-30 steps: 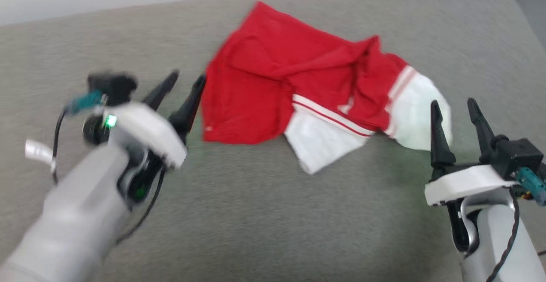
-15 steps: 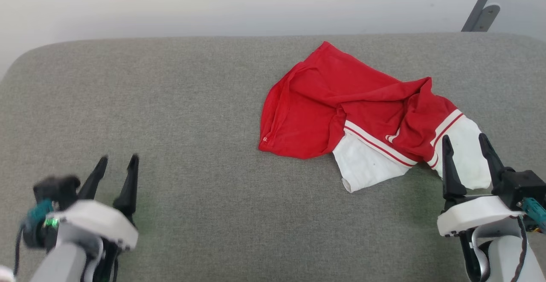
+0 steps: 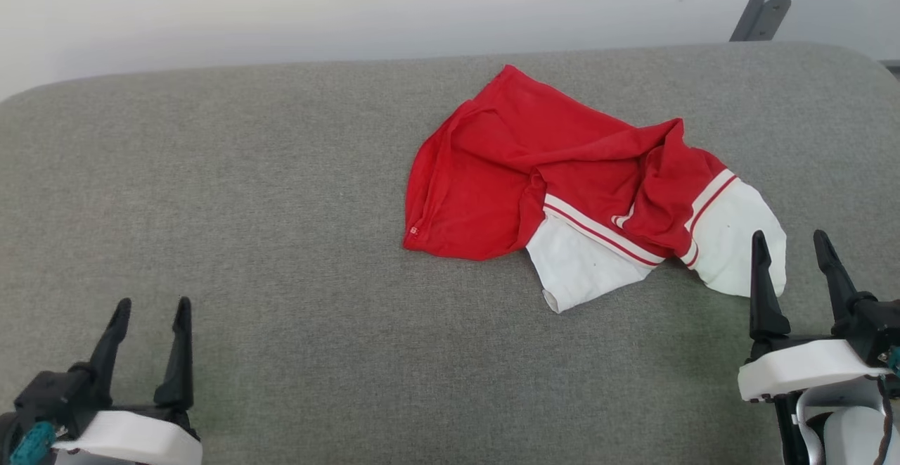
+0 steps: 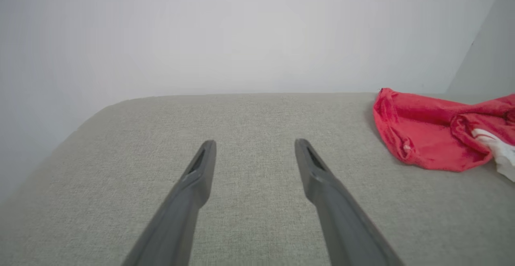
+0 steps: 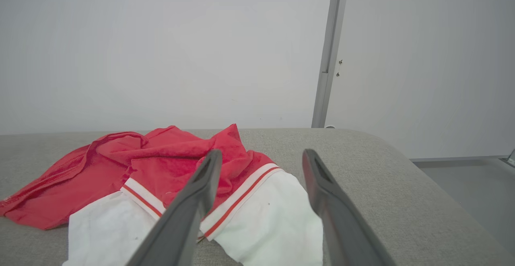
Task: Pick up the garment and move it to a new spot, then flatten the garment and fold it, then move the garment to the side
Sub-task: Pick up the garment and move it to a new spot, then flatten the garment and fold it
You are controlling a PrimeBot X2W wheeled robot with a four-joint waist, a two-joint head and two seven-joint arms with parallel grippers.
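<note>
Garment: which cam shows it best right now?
Head view: the whole garment from above, outline clear. Left wrist view has its red end, cut by the frame edge. Right wrist view is low-angle, with a finger across it.

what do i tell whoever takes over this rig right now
The red jersey shirt with white short sleeves lies crumpled on the grey fabric surface, right of centre, neither flat nor folded.
The left end effector is open and empty, well clear of the shirt.
The right end effector is open and empty, close by one white sleeve.
Done: no step shows as finished.
Left: pick up, move, flatten, fold, set aside.
</note>
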